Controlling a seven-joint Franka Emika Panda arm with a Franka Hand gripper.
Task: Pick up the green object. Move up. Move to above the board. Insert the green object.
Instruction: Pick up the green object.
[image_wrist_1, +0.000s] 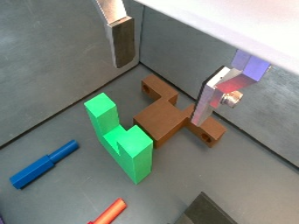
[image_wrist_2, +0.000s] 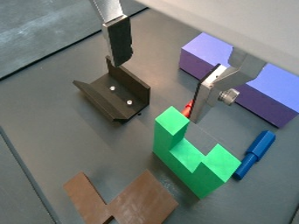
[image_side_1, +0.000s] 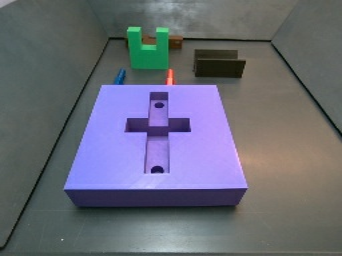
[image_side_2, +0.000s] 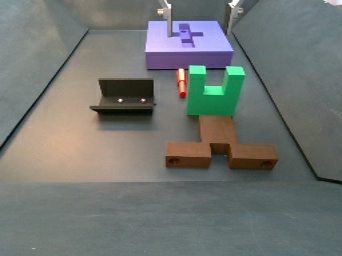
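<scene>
Gripper (image_wrist_2: 158, 79) hung open and empty above the floor.
Board (image_wrist_2: 216, 59) half hidden behind a finger (image_wrist_2: 211, 92); green object (image_wrist_2: 187, 149) untouched.

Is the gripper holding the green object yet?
No. In a wrist view the gripper hangs open above the floor, and the green object stands free below its fingers.

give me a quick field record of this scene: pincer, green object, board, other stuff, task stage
pincer: pincer above the floor, open, holding nothing
green object: green object upright on the floor, prongs up, ungrasped
board: board flat, cross-shaped recess unfilled
fixture: fixture on the floor beside the green object
other pieces: brown piece, blue peg, red peg on the floor
task stage: pick-up not yet done
</scene>
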